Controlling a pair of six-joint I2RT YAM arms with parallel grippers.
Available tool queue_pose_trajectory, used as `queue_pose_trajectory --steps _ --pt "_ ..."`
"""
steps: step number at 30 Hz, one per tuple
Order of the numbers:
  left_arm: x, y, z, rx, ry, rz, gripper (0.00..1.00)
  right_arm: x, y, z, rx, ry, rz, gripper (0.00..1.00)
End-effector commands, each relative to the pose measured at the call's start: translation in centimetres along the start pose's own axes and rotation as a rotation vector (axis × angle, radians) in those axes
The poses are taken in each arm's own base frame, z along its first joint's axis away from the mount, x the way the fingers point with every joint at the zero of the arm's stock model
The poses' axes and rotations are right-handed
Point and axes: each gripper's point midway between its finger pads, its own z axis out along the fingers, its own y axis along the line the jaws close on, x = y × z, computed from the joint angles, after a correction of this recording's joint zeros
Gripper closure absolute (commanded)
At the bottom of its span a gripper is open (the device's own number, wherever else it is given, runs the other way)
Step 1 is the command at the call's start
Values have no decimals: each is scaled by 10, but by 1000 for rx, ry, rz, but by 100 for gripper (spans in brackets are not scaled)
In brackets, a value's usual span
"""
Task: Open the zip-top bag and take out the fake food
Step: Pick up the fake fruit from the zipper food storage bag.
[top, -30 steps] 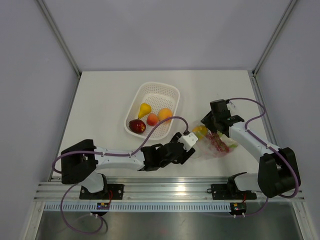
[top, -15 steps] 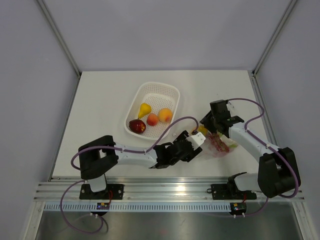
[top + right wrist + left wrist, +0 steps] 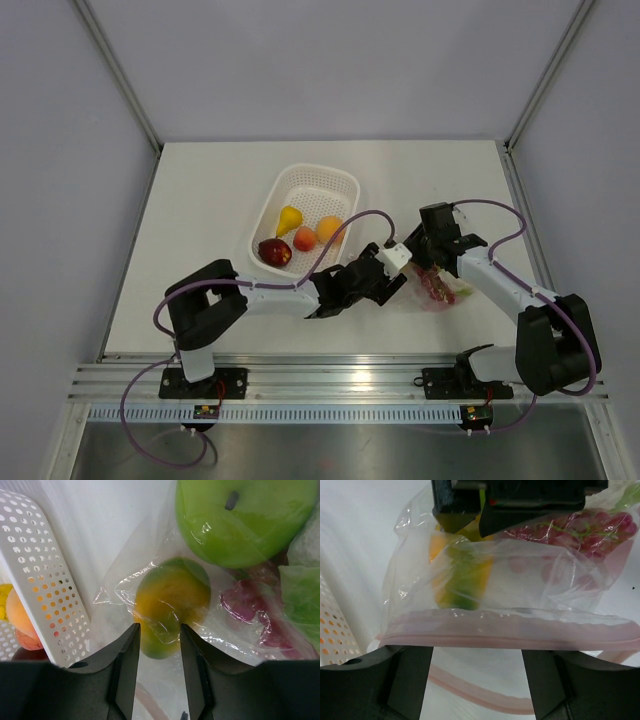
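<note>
The zip-top bag (image 3: 440, 290) lay right of centre, just beside the white perforated basket (image 3: 320, 167). The left gripper (image 3: 477, 647) had its jaws spread, with the pink zip strip (image 3: 520, 630) crossing its fingertips. The right gripper (image 3: 159, 627) stood narrowly parted over a bagged orange-green fruit (image 3: 172, 600). Whether it pinched the film could not be told.

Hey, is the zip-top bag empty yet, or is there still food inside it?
Not empty. In the right wrist view, a yellow-green fruit, a green apple and a dark red piece lie inside the clear zip-top bag.
</note>
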Motion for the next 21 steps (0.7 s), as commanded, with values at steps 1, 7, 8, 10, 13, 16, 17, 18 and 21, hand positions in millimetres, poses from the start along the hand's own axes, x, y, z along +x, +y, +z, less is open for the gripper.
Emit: queue_pose_trajectory --steps 1,7,8,10,13,16,17,18,21 --pt "-28 -9 6 32 -65 18 30 1 9 -4 -44 5 -15 55" --pt "-31 -4 11 19 -79 96 30 4 11 -3 -56 20 -14 55" --pt "-27 -3 14 18 -68 100 30 6 10 -2 -52 27 -16 55" --pt "-26 -2 17 22 -68 100 30 6 9 1 -37 33 -19 55" --pt "-22 -6 22 34 -64 106 30 4 7 1 -24 27 -26 56" --pt "-19 -2 25 12 -57 89 31 -5 4 -4 -7 -20 -26 56" --pt "-18 -3 26 10 -58 85 31 -7 2 -6 3 -30 -30 56" --pt "-17 -2 27 3 -55 81 32 -9 1 -8 9 -41 -32 56" --pt "-15 -1 29 0 -68 60 32 -18 -2 -14 23 -87 -34 56"
